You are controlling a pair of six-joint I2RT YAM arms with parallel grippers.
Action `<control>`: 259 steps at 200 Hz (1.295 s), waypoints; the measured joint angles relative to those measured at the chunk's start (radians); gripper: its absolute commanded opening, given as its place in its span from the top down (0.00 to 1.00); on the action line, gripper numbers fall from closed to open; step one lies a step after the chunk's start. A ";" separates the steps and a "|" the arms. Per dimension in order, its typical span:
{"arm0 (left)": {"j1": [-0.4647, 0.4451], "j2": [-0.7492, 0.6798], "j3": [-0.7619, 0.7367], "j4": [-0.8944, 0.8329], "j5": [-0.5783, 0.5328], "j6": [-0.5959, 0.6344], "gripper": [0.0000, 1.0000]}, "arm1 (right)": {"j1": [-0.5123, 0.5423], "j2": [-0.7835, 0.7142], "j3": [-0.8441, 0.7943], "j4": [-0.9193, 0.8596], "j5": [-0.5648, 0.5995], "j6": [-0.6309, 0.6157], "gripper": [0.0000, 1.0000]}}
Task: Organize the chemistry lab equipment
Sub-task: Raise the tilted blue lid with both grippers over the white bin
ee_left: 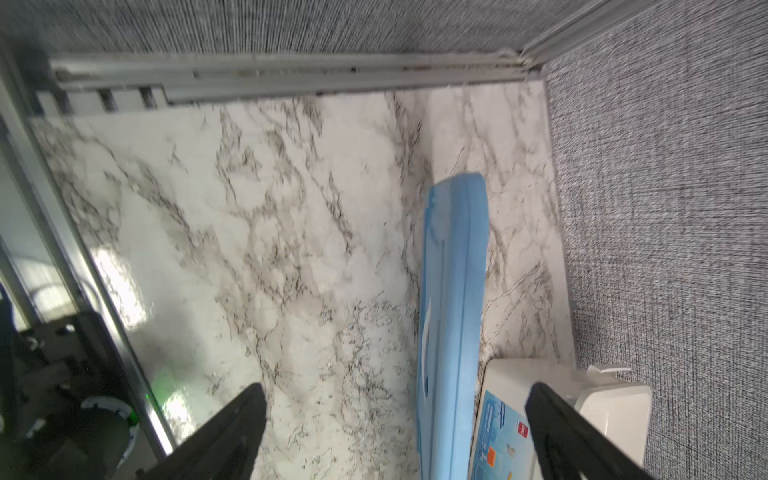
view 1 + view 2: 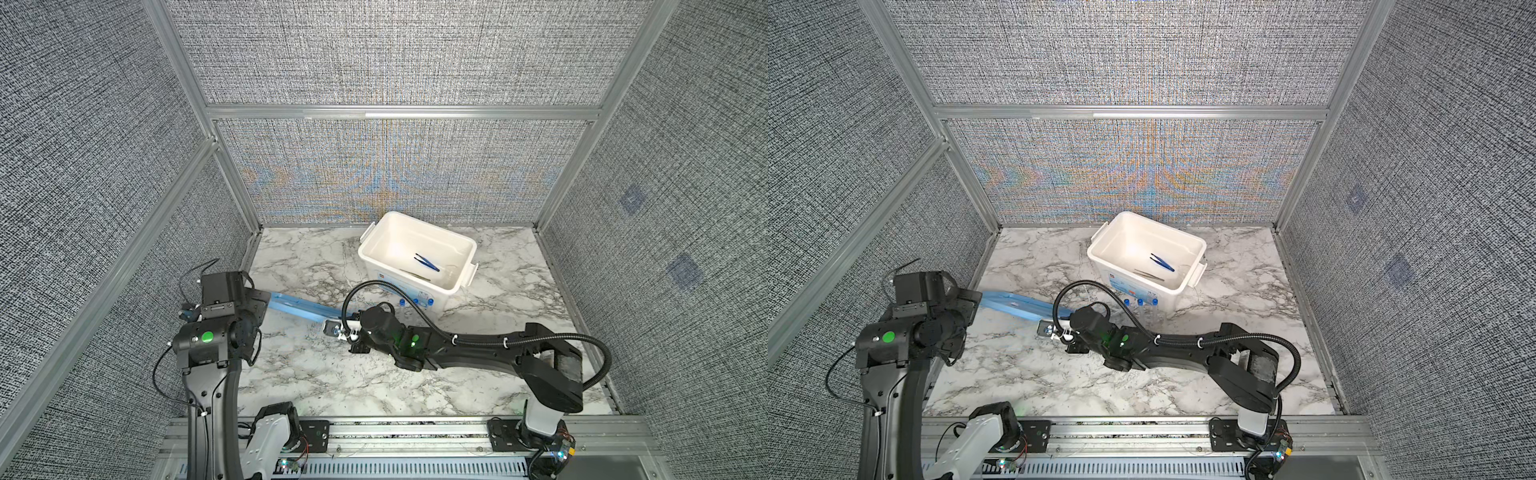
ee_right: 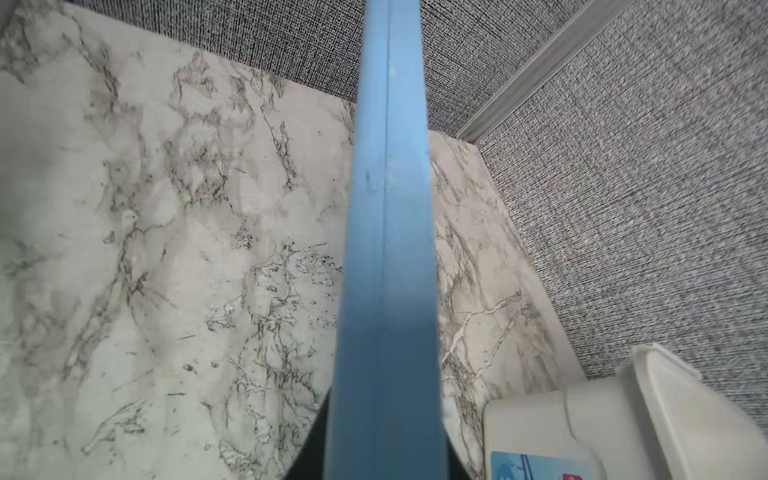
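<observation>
Three slim clear tubes with blue caps [image 2: 415, 302] stand upright in a row on the marble bench [image 2: 311, 374], just in front of the large white plastic tub [image 2: 395, 245]. Their clear rack [image 2: 1142, 316] is so transparent that I can barely make it out. Inside the tub lie the blue plastic tweezers [image 2: 426, 262], slanted across the floor. The thin silver metal tweezers [image 2: 1149, 274] lie just beside them, nearer the front wall. A faint curved outline at the tub's right end looks like a small clear glass dish [image 2: 450, 271], but I cannot tell more.

My right gripper [image 3: 384, 449] is pressed onto one end of the flat light-blue plastic lid [image 2: 299, 309]. In the right wrist view, the lid rises edge-on from between the dark fingers [image 3: 313, 440], which sit against both of its faces. In both top views it stretches from that gripper towards my left arm.

My left gripper [image 1: 395, 388] is spread wide. Its two black fingers [image 1: 232, 428] stand far apart, with bench, the lid's long edge and a corner of the tub showing between them, and they pinch nothing. The lid passes close by the tub's labelled wall.
</observation>
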 measured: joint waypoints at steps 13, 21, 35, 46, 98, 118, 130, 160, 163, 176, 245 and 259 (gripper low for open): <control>0.000 -0.004 0.032 0.018 -0.053 0.045 0.01 | -0.020 -0.011 0.016 -0.026 -0.052 0.062 0.84; 0.000 -0.008 0.044 0.032 -0.084 0.072 0.01 | -0.031 -0.016 0.025 -0.038 -0.080 0.097 0.84; 0.000 -0.016 0.048 0.052 -0.117 0.109 0.01 | -0.044 -0.022 0.040 -0.062 -0.125 0.152 0.84; 0.000 -0.027 0.040 0.073 -0.127 0.141 0.01 | -0.054 -0.028 0.053 -0.087 -0.157 0.195 0.84; 0.000 -0.145 -0.079 0.260 -0.060 0.362 0.01 | -0.146 -0.121 0.130 -0.204 -0.340 0.384 0.85; 0.000 -0.184 -0.085 0.344 -0.007 0.454 0.01 | -0.220 -0.164 0.146 -0.220 -0.436 0.463 0.89; 0.000 -0.182 -0.083 0.388 0.021 0.499 0.01 | -0.265 -0.185 0.161 -0.243 -0.497 0.513 0.89; 0.000 -0.107 -0.051 0.456 0.185 0.610 0.01 | -0.395 -0.248 0.202 -0.280 -0.679 0.660 0.89; 0.000 -0.095 -0.047 0.462 0.206 0.617 0.01 | -0.414 -0.256 0.205 -0.280 -0.704 0.680 0.89; 0.000 -0.039 -0.029 0.481 0.300 0.648 0.01 | -0.488 -0.282 0.219 -0.280 -0.793 0.757 0.89; -0.087 0.110 -0.061 0.652 0.594 0.621 0.06 | -0.893 -0.312 0.181 -0.258 -1.098 1.158 0.91; -0.145 0.145 -0.063 0.691 0.609 0.602 0.06 | -0.966 -0.312 0.124 -0.189 -1.140 1.267 0.95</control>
